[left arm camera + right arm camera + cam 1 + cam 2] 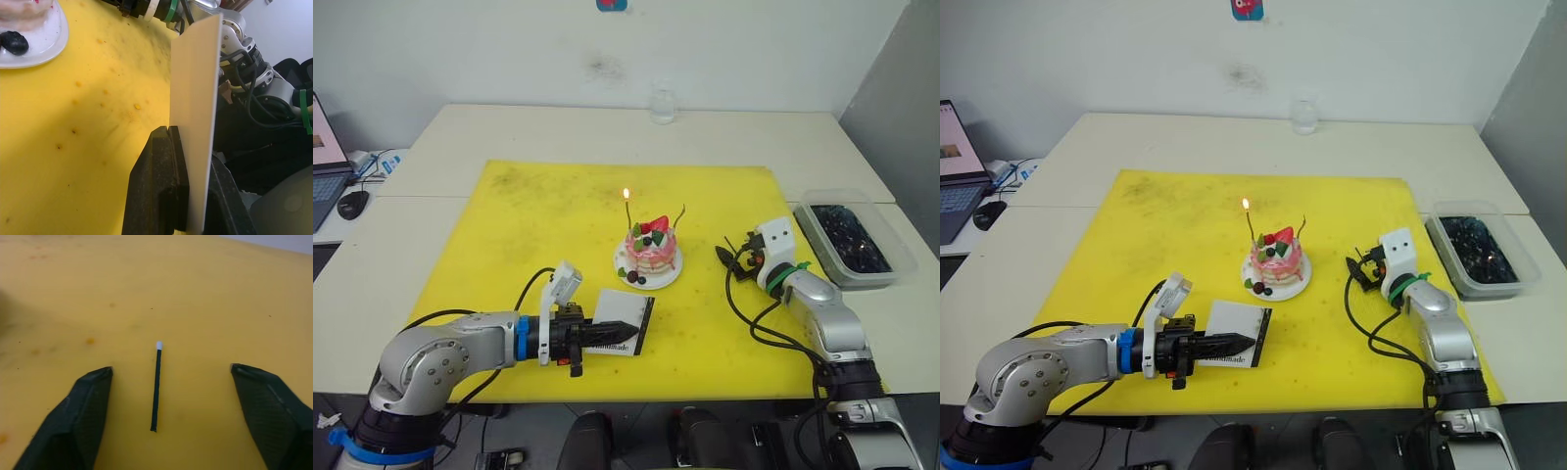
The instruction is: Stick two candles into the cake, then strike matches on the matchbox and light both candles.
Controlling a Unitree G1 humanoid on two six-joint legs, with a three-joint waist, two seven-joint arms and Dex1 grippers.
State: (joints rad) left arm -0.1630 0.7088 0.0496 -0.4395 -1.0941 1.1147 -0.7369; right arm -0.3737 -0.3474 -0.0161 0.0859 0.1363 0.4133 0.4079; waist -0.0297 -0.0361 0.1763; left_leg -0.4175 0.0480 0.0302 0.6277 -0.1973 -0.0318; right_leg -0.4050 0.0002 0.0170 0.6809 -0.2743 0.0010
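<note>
Right gripper (166, 396) was spread wide, holding nothing, tips low over the mat (195, 293). 1 match (156, 387) lay flat on the mat between the fingers, roughly centred, white head pointing away from the wrist, touching neither finger (83, 416).

Step in hand, as I read it: pick up this match for candle 2. To do it well: drop straight down until the tips touch the mat, keep the match centred, close slowly so it doesn't roll or flick out. Pinching near the tail end would leave the head free to strike. It's thin, so a tilted grip is the likely failure.

Left gripper (188, 147) was pinched on the matchbox (625, 325), holding it on edge in front of the cake (652, 251), which sat well off to the right gripper's left. Couldn't tell which way the strip faced.

Cake sat on its plate (674, 277) with both candles in: 1 candle (627, 210) lit, the other candle (679, 214) unlit on the side nearer the right gripper.

Further right of the right gripper: a clear tub (813, 227) of dark bits.
</note>
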